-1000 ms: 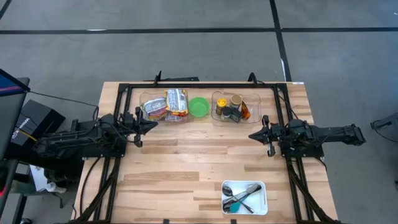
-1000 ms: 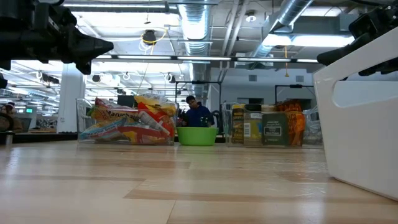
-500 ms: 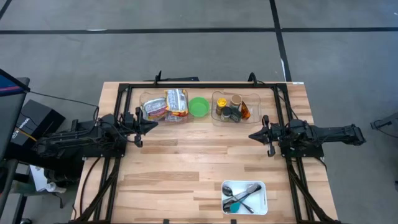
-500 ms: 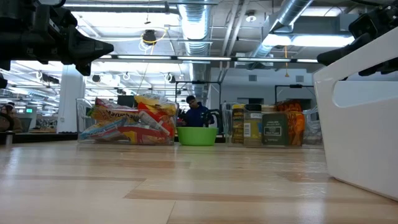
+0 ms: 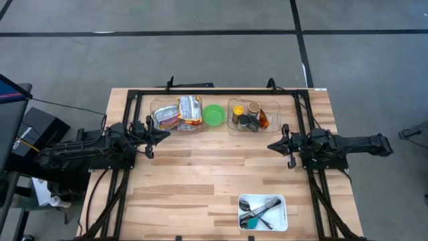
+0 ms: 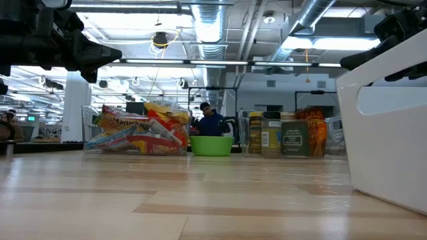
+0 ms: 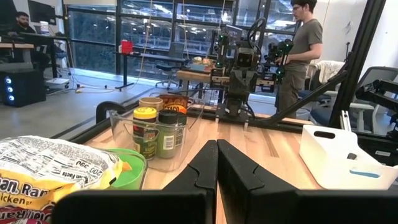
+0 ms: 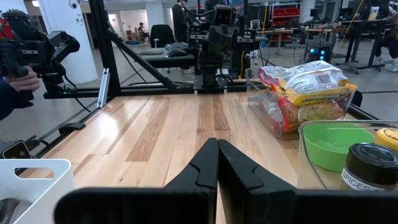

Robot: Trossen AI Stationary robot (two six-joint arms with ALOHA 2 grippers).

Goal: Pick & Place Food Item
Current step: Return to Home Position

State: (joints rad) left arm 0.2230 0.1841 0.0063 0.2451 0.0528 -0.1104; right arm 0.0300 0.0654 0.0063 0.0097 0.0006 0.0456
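Finds the left gripper (image 5: 164, 134) low over the left side of the table (image 5: 200, 171), pointing right, just beside the near edge of the left clear bin (image 5: 152, 104). Reads its fingers (image 7: 202, 168) as clenched, pressed flat together with nothing between them (plain enough in the left wrist view). Puts the right gripper (image 5: 271, 145) over the right side of the table, pointing left, near of the right clear bin (image 5: 276, 115) and well apart from the left gripper. Shows those fingers (image 8: 202, 165) clenched as well, and empty.

Locates the noodle packs (image 5: 188, 110) inside the left clear bin at the far side of the table, piled against each other, with yellow and red wrappers showing through the wall in the low view. Places a green bowl (image 5: 214, 114) just right of that bin, between the two clear bins. Counts several jars (image 5: 251, 117) standing upright in the right clear bin, one with a yellow lid. Sets the white bin (image 5: 284, 213) at the near right of the table, well apart from both grippers, with spoons (image 5: 262, 211) lying crossed inside. Catches a person (image 7: 305, 46) standing in the room beyond the table.
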